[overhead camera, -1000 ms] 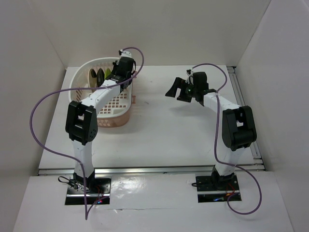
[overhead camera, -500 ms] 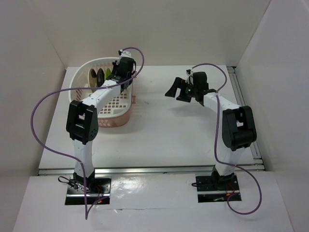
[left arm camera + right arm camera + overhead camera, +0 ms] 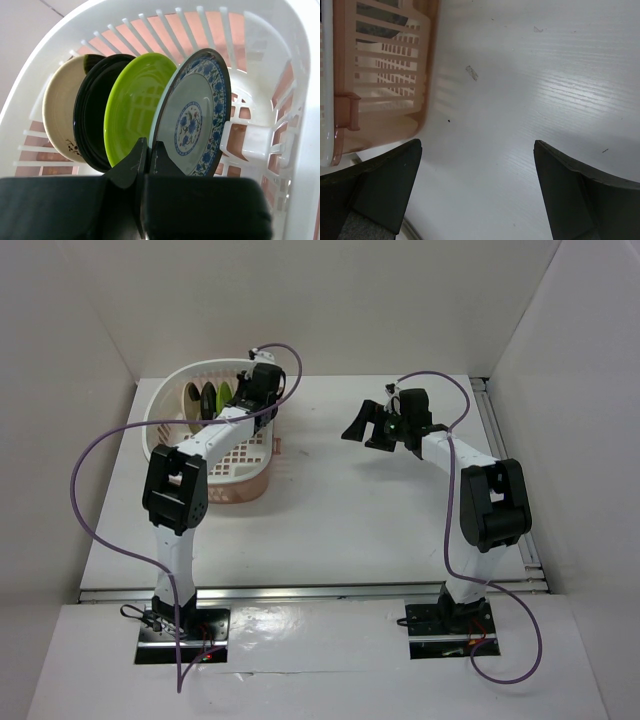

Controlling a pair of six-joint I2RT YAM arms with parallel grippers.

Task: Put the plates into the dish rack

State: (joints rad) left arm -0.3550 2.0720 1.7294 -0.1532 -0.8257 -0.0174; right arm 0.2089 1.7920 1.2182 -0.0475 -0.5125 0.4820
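The white dish rack (image 3: 163, 405) stands at the table's back left on its salmon base tray (image 3: 240, 490). In the left wrist view four plates stand upright in a row inside the dish rack (image 3: 260, 35): cream (image 3: 57, 120), black (image 3: 92, 125), lime green (image 3: 135, 105) and blue-white patterned (image 3: 197, 115). My left gripper (image 3: 150, 150) is shut and empty by the blue-white plate's lower rim, inside the rack (image 3: 247, 395). My right gripper (image 3: 360, 426) (image 3: 477, 185) is open and empty above the table's middle, right of the rack.
White walls enclose the table on three sides. The rack's salmon tray (image 3: 385, 75) lies at the upper left of the right wrist view. Purple cables loop from both arms.
My left arm has shifted slightly to the right over the rack, its gripper still shut. The right arm has not moved.
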